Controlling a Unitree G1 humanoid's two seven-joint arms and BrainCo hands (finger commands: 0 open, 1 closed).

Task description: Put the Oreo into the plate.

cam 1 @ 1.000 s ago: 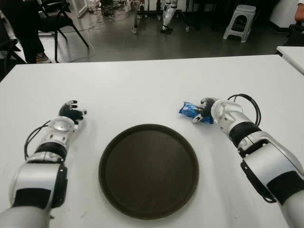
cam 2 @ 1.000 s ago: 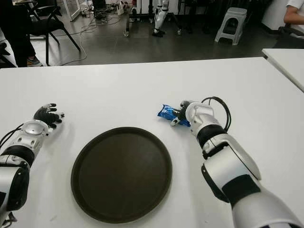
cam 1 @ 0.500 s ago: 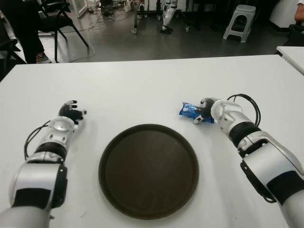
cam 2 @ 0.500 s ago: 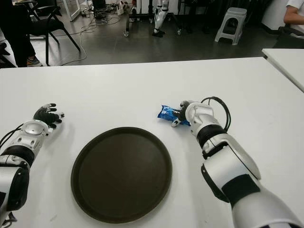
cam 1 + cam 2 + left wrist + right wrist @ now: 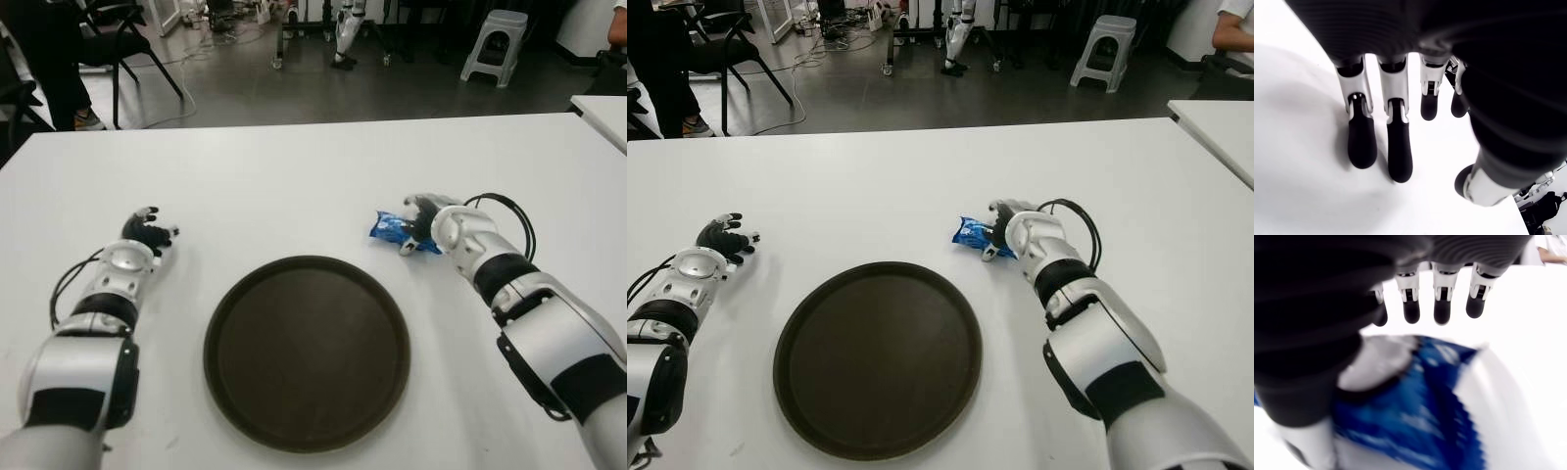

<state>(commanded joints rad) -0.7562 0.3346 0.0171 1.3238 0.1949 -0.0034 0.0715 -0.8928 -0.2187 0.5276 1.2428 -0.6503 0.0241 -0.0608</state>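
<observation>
A grey floor with a white stool (image 5: pixel 495 43), black chairs (image 5: pixel 116 29) and cables runs along the top of the frame, behind a wide white table (image 5: pixel 294 176) that fills the rest. At lower centre of the table sits a round dark plate (image 5: pixel 306 351), with nothing on it. The blue Oreo packet (image 5: pixel 396 230) lies on the table right of centre, just above and to the right of the plate's rim, apart from it. The right hand (image 5: pixel 423 221) is at the packet's right end, over it. In the right wrist view its four fingers (image 5: pixel 1441 308) are stretched out above the blue wrapper with the thumb (image 5: pixel 1376 364) down against it; the fingers are apart and the packet is not yet clamped. The left hand (image 5: pixel 145 232) shows at middle left, well to the left of the plate. In the left wrist view its fingers (image 5: pixel 1362 142) hang loosely spread over the white surface, holding nothing.
</observation>
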